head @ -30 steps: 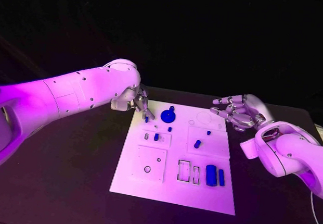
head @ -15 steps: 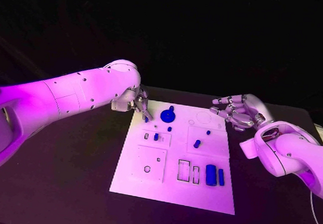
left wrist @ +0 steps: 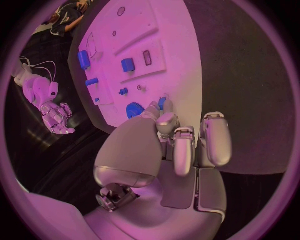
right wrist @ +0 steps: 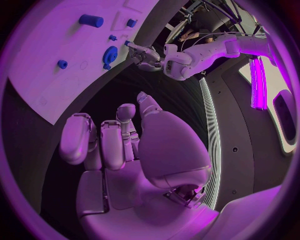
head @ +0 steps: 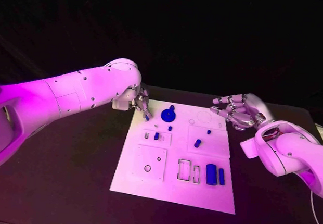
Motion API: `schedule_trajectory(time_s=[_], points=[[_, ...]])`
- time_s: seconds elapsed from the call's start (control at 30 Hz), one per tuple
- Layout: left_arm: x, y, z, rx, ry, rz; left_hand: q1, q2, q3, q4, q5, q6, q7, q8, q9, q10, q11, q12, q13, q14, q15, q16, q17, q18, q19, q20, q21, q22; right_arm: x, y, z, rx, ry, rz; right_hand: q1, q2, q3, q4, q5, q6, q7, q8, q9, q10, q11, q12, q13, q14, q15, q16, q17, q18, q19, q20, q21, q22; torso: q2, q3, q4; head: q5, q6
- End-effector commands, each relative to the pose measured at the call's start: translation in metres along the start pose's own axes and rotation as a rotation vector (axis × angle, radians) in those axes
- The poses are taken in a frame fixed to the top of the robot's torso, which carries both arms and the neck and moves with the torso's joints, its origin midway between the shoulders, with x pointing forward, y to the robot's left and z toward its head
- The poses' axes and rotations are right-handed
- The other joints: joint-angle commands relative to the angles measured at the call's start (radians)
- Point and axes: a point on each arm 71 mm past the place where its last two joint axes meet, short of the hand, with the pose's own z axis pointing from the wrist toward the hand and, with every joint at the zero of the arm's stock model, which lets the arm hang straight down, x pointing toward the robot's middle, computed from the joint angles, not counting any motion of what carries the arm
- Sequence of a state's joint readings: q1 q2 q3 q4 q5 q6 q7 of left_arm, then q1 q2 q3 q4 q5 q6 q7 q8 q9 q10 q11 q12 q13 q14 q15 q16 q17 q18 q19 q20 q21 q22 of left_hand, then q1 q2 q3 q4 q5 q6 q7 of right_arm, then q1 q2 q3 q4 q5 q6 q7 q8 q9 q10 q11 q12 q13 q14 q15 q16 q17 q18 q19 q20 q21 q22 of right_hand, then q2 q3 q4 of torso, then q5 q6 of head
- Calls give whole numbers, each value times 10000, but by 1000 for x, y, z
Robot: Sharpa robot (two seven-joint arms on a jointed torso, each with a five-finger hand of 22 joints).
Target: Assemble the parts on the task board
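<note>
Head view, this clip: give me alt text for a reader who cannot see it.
A white task board lies on a black table with small blue parts on it. The left hand holds a small blue piece at the board's far left corner, beside a blue gear; the right hand hovers, fingers curled, off its far right corner.

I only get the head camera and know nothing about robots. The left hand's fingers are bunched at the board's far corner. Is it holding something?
Observer: Yes, it seems so. In the left wrist view a small blue part sits pinched at the fingertips of the left hand, right beside the gear.
Operator: And the right hand? I mostly see its back.
Observer: The right wrist view shows the palm side of the right hand. There is nothing in it, and it is off to the side of the board.
</note>
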State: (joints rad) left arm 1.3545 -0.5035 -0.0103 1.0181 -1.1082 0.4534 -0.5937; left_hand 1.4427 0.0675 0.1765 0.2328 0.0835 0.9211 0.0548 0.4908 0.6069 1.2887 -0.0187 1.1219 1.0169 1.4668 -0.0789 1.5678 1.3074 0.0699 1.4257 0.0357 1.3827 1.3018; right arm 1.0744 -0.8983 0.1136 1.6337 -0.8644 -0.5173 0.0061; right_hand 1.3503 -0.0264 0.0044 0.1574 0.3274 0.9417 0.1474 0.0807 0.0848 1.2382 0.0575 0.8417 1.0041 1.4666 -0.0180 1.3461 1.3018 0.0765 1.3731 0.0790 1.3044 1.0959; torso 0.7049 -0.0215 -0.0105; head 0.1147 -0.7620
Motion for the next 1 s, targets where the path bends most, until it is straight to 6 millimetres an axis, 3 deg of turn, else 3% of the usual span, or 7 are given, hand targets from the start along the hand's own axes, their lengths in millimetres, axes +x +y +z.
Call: schedule_trajectory(time_s=[0.03, 0.17, 0.37, 0.53, 0.77, 1.0], points=[[1, -2, 0, 196, -89, -197, -78, -406, 1731, -684, 134, -48, 4, 88, 113, -7, 49, -62, -50, 1040, 33, 30, 2634, -46, -14, 1, -51, -13, 1, 0, 0, 9, 166, -83, 36, 86, -5, 55, 40, 80, -6, -45, 8, -4, -25, 33, 1, 467, -58, 11, 11, 170, 21, 3, -32, -1, -6, 14, 6, -9, -26], [3, -3, -2, 440, -89, -319, -767, -1202, 3518, -837, 388, -49, 27, 300, 327, 98, 73, -40, -52, 1040, 65, 30, 2634, -44, 5, 23, -43, 39, 2, 0, -1, 53, 258, -95, 41, 92, -4, 58, 58, 81, -7, -46, 8, -9, -25, 26, -7, 466, -58, 5, 6, 170, 19, 3, -34, -5, -16, 4, 2, -27, -27], [7, -2, -7, 945, -310, -533, -1427, -1674, 4757, -1205, 536, -39, 43, 539, 555, 234, 28, 31, 6, 1040, 45, 30, 2634, -65, 46, 34, -8, 125, 2, -1, -1, 99, 348, -103, 77, 128, 14, 65, 148, 83, -5, -50, 6, -20, -26, 25, -18, 464, -59, -10, -4, 171, 18, 2, -42, -12, -38, 19, 24, -1, 14], [12, 5, -14, 1326, -735, -896, -1661, -1827, 5128, -1441, 662, 21, 17, 605, 618, 330, 5, 101, 75, 1040, 43, 30, 2634, -76, 86, 17, 34, 197, 2, -1, -1, 106, 417, -101, 85, 130, 16, 64, 169, 83, -4, -51, 6, -30, -26, 10, -31, 461, -60, -21, -16, 172, 15, 2, -47, -19, -60, 52, 22, -9, 17], [20, 14, -27, 1937, -1142, -1164, -1845, -1943, 5328, -1600, 790, 105, -9, 633, 643, 410, -20, 146, 120, 1040, 26, 30, 2634, -96, 140, 3, 96, 289, 1, -2, -2, 143, 440, -108, 92, 127, 15, 63, 189, 84, -3, -52, 5, -32, -25, 15, -29, 458, -59, -35, -30, 173, 13, 2, -50, -23, -56, 41, 45, 1, 15], [43, 18, -35, 2358, -1224, -892, -1906, -1996, 5396, -1658, 805, 147, -24, 638, 647, 412, -33, 106, 69, 1040, 18, 30, 2634, -101, 154, -4, 112, 316, 0, -3, -3, 174, 438, -119, 115, 115, 15, 53, 219, 85, -2, -53, 5, -47, -25, -3, -46, 455, -58, -42, -34, 174, 8, 2, -57, -31, -50, 38, 64, 25, -15]])
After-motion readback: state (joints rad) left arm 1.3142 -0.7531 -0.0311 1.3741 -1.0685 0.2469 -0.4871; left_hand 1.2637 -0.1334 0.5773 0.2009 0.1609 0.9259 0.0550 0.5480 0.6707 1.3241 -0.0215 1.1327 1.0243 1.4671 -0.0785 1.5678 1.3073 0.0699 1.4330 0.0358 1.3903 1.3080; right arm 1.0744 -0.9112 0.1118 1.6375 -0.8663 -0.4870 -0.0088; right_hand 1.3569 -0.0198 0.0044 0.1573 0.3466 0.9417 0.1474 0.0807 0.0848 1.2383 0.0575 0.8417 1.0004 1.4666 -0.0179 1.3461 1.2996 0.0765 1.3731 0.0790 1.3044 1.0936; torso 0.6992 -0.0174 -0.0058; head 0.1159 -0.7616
